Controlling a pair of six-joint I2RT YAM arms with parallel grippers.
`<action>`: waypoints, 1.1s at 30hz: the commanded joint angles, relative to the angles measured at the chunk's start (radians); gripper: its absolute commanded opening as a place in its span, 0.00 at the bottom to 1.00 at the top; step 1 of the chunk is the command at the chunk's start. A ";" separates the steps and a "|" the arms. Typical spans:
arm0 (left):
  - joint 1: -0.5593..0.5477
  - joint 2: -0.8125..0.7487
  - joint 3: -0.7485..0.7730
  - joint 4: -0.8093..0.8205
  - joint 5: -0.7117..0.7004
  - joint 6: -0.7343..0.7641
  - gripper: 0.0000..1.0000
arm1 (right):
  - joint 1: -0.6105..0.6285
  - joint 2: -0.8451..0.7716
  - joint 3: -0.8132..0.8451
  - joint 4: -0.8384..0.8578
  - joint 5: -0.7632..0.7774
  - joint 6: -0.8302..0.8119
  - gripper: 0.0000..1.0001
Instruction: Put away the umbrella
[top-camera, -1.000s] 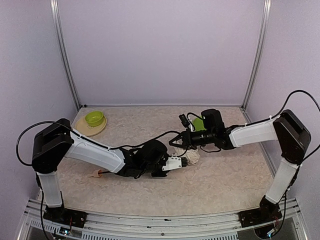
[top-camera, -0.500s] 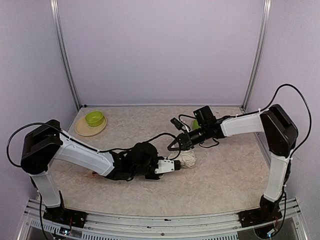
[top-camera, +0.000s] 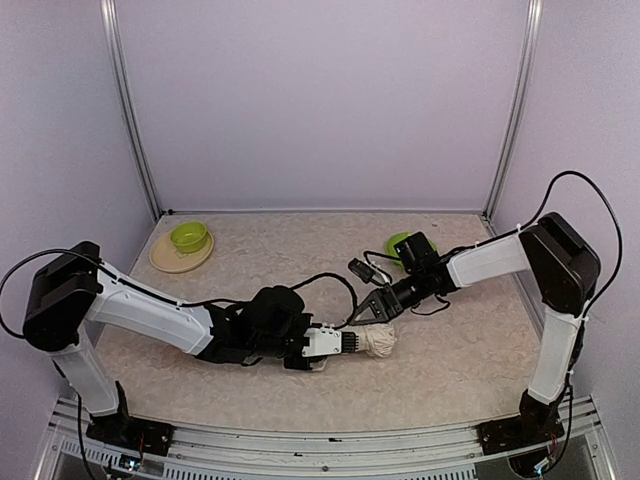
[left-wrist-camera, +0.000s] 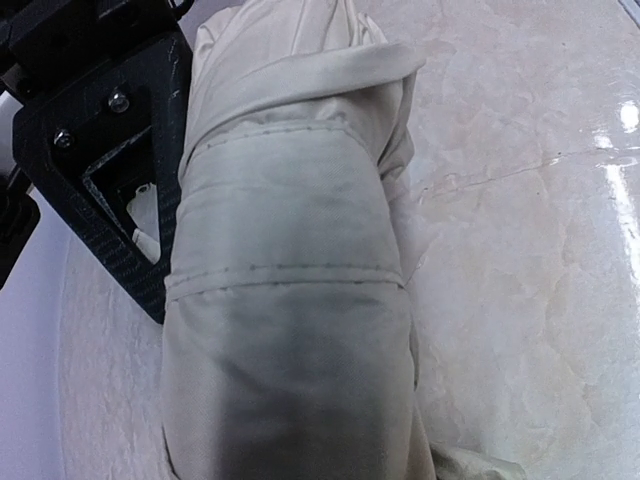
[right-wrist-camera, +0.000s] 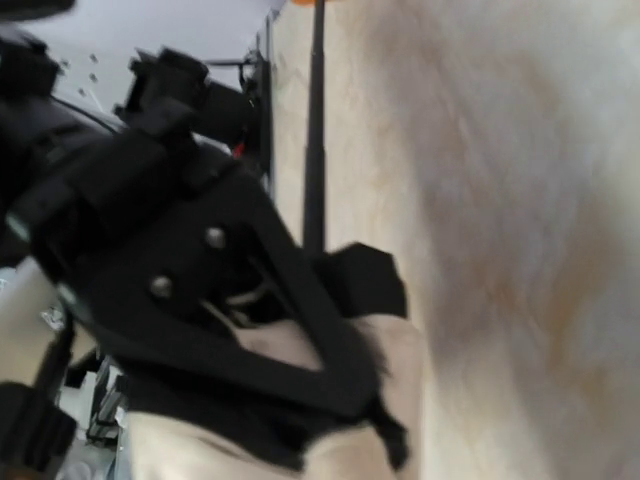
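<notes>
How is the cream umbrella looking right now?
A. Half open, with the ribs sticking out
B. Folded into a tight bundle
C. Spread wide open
B: the umbrella is a rolled cream bundle, and the left wrist view shows its fabric wrapped close around it.

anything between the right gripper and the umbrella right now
Nothing visible does. The right gripper sits right at the folded umbrella and appears to touch its cream bundle, which sticks out of the left gripper. No other object lies between them.
</notes>
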 joint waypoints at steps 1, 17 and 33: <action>-0.012 -0.086 0.021 0.162 0.048 -0.005 0.00 | 0.016 -0.011 -0.036 0.014 0.075 -0.029 0.13; 0.043 -0.110 0.032 0.041 0.128 -0.146 0.00 | -0.045 -0.074 -0.131 0.033 0.195 -0.050 0.31; 0.079 -0.089 0.086 -0.067 0.084 -0.205 0.00 | -0.113 -0.358 -0.432 0.299 0.519 -0.022 0.51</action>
